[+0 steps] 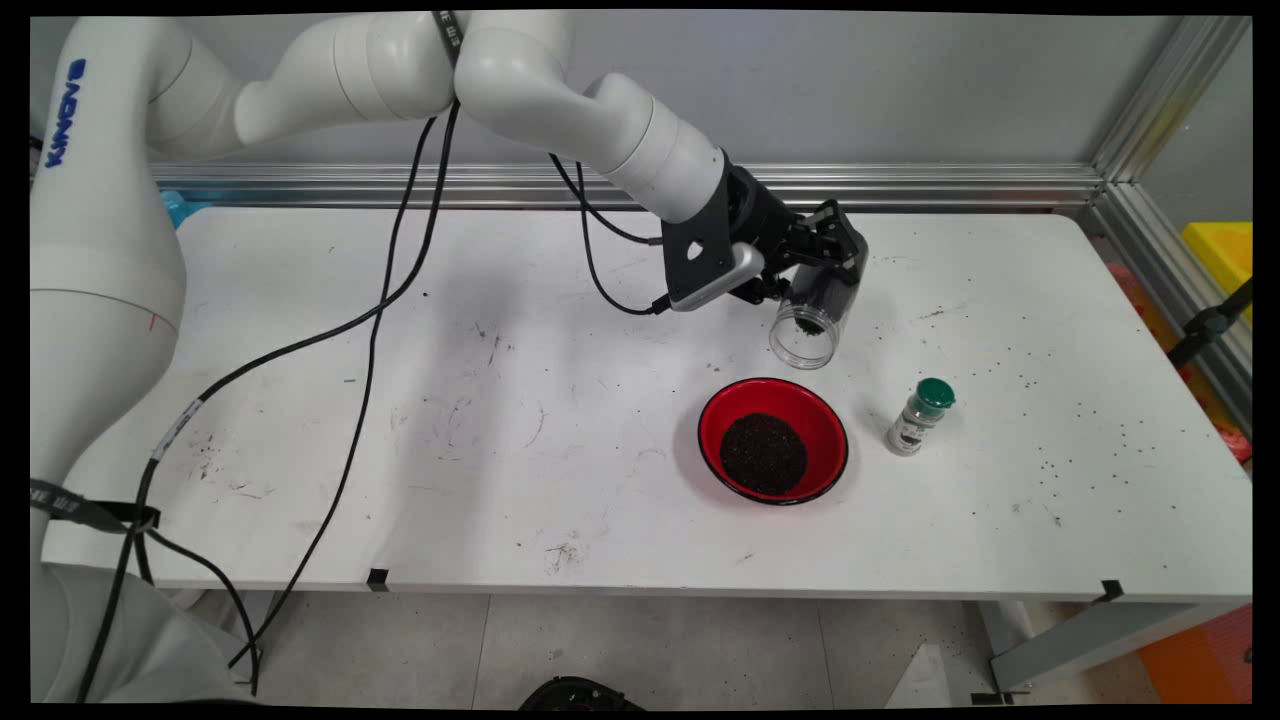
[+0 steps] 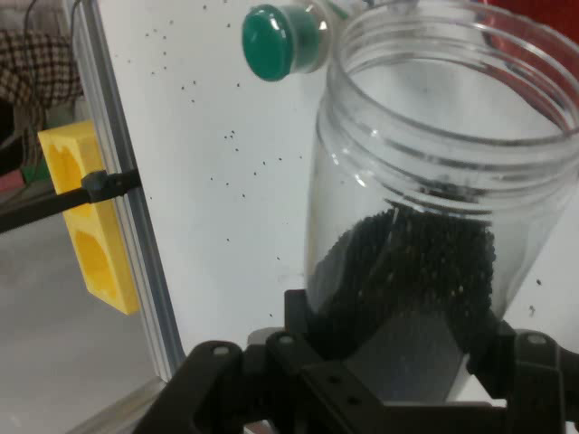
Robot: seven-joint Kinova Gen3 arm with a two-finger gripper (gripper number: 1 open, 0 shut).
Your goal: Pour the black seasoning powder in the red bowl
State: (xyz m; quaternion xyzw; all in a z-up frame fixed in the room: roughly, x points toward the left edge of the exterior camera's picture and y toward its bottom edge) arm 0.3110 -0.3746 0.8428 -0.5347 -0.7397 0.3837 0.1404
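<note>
My gripper (image 1: pixel 815 280) is clamped on a clear plastic jar (image 1: pixel 808 325), one finger on each side of its lower body, and I hold it off the tabletop (image 1: pixel 500 400), up and back from the red bowl (image 1: pixel 773 440). The jar is tilted, its open threaded mouth pointing down and toward the bowl, and a large heap of dark granules (image 2: pixel 407 271) reaches from the end nearest my gripper toward the mouth. The red bowl stands on the tabletop below the jar's mouth, apart from it, with a round mound of the same dark granules in its middle. Just to the right of the bowl stands a small spice bottle with a green cap (image 1: pixel 920 415), upright and not touching the bowl. Farther right of the bowl, loose dark specks (image 1: pixel 1100 430) are scattered over the tabletop.
</note>
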